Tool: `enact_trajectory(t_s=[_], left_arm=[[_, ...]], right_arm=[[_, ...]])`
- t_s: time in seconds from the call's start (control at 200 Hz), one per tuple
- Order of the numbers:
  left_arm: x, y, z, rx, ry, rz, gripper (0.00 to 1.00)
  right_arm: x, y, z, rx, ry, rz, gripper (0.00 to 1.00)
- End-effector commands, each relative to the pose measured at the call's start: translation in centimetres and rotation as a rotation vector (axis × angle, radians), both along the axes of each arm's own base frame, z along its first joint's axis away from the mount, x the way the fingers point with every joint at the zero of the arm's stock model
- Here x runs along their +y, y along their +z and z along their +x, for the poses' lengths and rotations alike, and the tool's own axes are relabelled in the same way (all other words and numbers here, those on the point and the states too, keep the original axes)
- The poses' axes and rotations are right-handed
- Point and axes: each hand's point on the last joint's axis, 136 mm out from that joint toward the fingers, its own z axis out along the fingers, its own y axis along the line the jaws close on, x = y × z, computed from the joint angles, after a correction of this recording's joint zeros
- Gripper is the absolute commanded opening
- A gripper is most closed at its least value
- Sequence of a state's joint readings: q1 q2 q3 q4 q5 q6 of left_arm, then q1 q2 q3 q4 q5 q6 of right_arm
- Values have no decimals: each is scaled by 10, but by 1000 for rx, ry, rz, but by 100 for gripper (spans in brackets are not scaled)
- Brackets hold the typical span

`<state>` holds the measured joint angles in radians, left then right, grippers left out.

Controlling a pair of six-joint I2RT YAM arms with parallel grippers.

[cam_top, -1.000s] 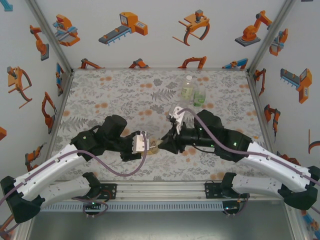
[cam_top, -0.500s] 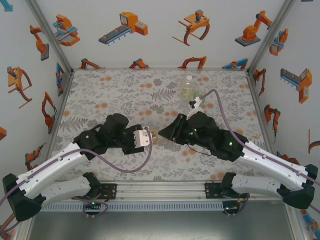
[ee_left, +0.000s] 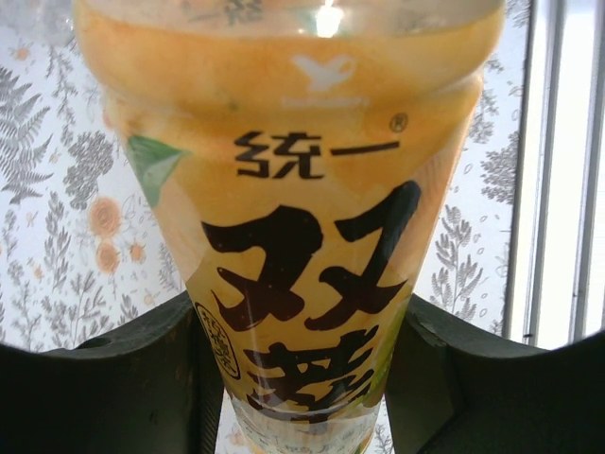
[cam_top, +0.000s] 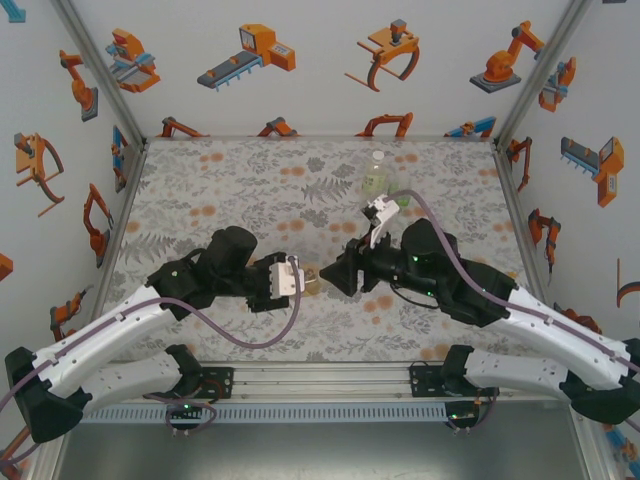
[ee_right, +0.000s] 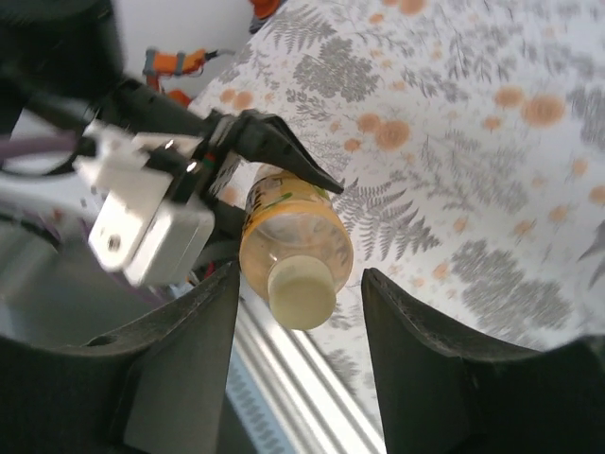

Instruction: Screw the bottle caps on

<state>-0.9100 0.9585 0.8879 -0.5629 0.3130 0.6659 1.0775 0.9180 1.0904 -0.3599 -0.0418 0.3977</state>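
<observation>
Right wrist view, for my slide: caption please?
Open right gripper flanks the cap on the amber bottle held by the left gripper.

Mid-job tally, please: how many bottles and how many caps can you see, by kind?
Bottles: 3 - amber bottle, clear bottle, green-tinted bottle
Caps: 2 - amber bottle's cap, clear bottle's cap; the green one's top is too small to tell
Total: 5

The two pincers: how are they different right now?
The left pincer is clamped on the amber bottle; the right pincer grips nothing. The left pincer's jaws press the label; the right pincer's jaws stand apart, one on each side of the pale cap, with gaps. Both are dark, two-fingered, and meet at the same bottle.
</observation>
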Motion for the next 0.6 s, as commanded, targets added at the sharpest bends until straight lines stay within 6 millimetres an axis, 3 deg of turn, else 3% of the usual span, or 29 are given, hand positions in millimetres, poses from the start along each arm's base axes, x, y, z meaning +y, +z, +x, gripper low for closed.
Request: enact_trajectory(t_s=[0.0,0.18,0.591], left_arm=[[-5,16,-23,37,-113,-58,0],[-8,20,-38,90,-178,-91,0],[-5,22,-43,101,-188,-93,0]], right_arm=[[4,26,-38,-375,295,-55,53],[5,23,-68,-559,526,-121,53],[16,4,-68,-544,578,-148,46]])
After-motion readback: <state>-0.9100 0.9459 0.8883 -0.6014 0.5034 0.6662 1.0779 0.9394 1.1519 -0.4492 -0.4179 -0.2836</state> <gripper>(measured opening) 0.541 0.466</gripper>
